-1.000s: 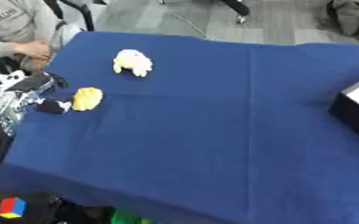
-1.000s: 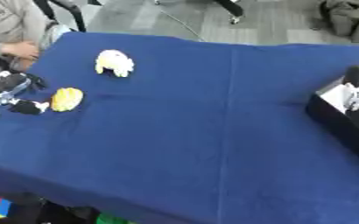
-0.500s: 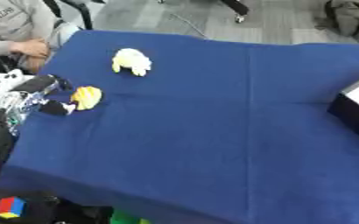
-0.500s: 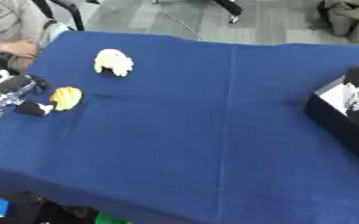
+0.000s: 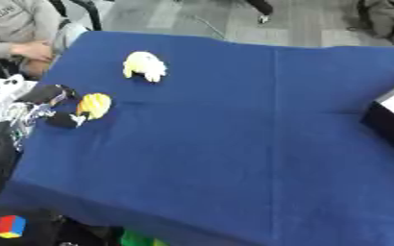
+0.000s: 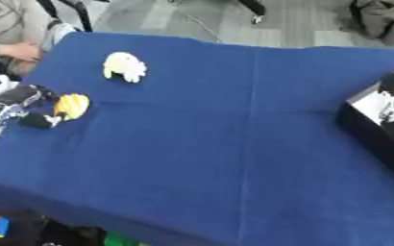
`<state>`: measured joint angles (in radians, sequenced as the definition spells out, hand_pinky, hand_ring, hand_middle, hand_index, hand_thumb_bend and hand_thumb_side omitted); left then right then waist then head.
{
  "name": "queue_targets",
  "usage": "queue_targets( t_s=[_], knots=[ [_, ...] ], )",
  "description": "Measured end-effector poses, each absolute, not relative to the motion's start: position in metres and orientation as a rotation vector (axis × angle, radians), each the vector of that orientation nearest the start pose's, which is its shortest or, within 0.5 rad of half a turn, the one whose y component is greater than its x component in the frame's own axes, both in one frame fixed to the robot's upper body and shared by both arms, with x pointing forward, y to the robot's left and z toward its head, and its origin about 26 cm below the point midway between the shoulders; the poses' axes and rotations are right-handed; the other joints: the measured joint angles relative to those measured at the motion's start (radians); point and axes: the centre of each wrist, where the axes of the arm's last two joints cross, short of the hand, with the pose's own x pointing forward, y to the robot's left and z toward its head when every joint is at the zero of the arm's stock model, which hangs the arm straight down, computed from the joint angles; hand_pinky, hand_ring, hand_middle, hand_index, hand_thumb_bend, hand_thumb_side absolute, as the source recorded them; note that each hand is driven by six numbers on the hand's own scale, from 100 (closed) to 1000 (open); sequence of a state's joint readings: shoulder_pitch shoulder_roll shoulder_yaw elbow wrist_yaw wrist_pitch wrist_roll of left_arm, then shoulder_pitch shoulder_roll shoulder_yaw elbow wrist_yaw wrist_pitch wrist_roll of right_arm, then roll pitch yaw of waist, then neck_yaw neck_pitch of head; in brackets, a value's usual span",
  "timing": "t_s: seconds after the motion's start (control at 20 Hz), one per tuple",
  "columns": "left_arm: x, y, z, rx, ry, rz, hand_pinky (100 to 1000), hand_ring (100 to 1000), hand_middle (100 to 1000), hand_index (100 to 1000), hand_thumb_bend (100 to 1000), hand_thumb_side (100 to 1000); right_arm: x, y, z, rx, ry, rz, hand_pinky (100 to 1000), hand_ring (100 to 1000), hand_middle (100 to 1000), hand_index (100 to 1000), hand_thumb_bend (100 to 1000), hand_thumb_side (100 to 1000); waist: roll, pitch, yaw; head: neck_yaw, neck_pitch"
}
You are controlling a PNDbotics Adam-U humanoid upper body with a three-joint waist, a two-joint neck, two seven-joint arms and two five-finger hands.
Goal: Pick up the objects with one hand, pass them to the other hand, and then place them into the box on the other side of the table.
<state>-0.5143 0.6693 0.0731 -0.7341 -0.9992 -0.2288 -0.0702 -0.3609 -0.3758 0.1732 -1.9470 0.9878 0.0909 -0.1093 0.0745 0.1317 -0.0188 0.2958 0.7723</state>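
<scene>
A blue-clothed table [image 5: 234, 144] carries a pale yellow toy [image 5: 145, 66] upper left, a yellow-orange toy [image 5: 93, 105] at left, and a black box [image 6: 377, 129] at right.

A blue cloth [image 5: 234, 144] covers the table, creased down its middle. Beneath the near left corner lies a small block [image 5: 9, 226] of red, blue and yellow, with something green [image 5: 137, 239] showing just past the cloth's front edge.
</scene>
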Motion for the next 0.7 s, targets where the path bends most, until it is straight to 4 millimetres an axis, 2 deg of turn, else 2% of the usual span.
queue_targets(
  t_s=[0.3,0.45,0.6,0.7],
  knots=[
    [0.3626,0.487,0.0485,1.071,-0.955,-1.192,772,657,673,797,285,454,0.3093,-0.223,0.1937,-1.262,-2.108,0.889,816,831,702,916,100,189,0.0,0.0,-0.001,0.001,0.0],
    [0.3627,0.4859,0.0468,1.068,-0.952,-1.196,760,624,637,770,319,339,0.3093,-0.223,0.1937,-1.263,-2.11,0.885,815,832,701,916,100,218,0.0,0.0,-0.001,0.001,0.0],
    [0.3631,0.4839,0.0449,1.065,-0.952,-1.199,728,549,542,689,307,342,0.3095,-0.2231,0.1935,-1.263,-2.11,0.882,815,832,701,915,100,230,0.0,0.0,-0.001,0.001,0.0],
    [0.3634,0.4831,0.0442,1.072,-0.955,-1.197,697,485,460,597,272,329,0.3097,-0.2231,0.1932,-1.262,-2.109,0.882,815,832,701,915,100,238,0.0,0.0,-0.001,0.001,0.0]
  ],
)
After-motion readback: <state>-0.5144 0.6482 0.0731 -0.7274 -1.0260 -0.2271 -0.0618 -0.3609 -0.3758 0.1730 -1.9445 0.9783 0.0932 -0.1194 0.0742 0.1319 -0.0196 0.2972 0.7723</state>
